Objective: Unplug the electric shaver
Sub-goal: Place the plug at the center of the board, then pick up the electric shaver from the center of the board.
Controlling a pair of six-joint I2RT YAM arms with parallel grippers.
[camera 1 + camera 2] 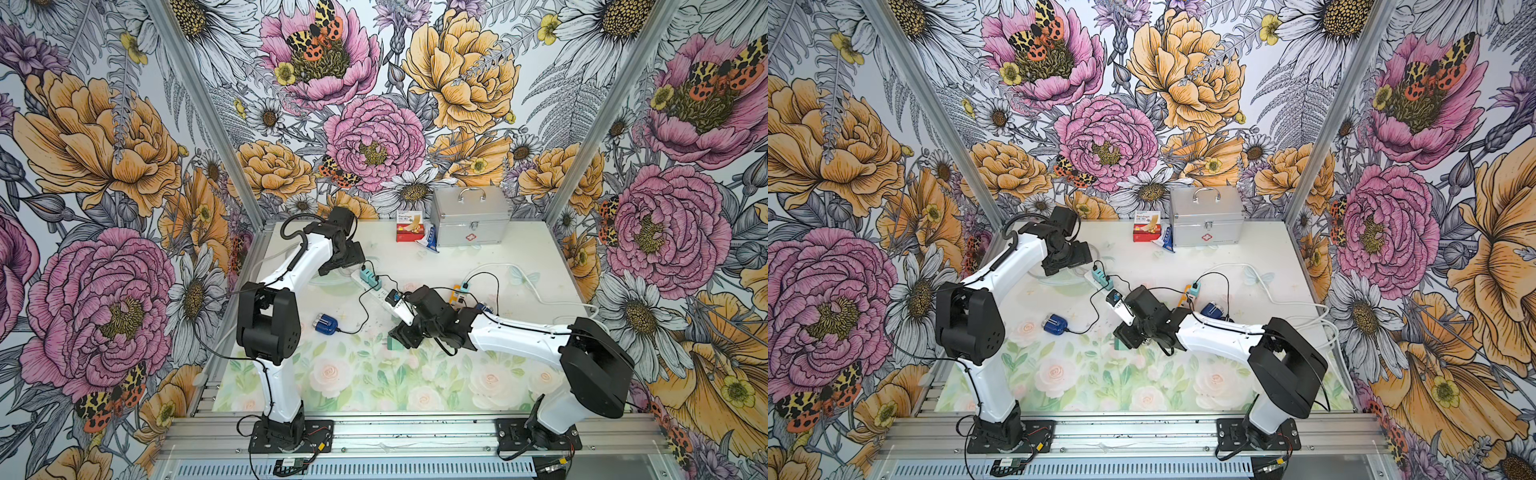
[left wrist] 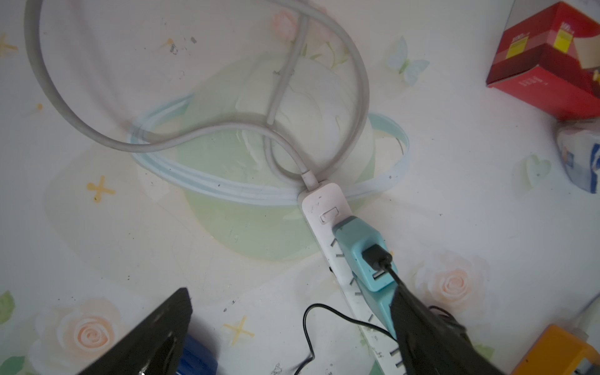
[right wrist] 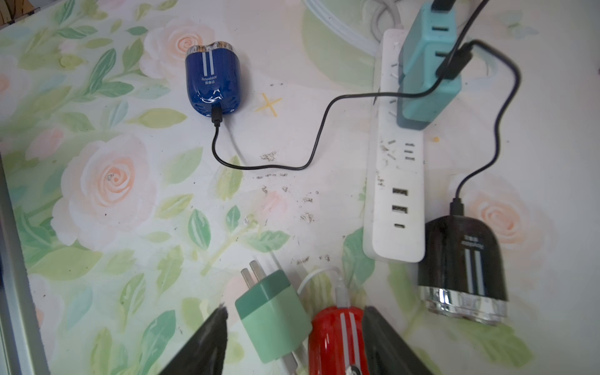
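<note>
Now green plug (image 3: 271, 315) lies out of the power strip (image 3: 394, 194), near its end, red shaver (image 3: 337, 337) just beside; right gripper (image 3: 293, 311) fingers apart around both, left gripper (image 2: 292, 292) fingers apart by the strip's other end

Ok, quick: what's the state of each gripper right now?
Left gripper: open, holding nothing.
Right gripper: open; green plug adapter and red shaver lie between its jaws, not gripped.
</note>
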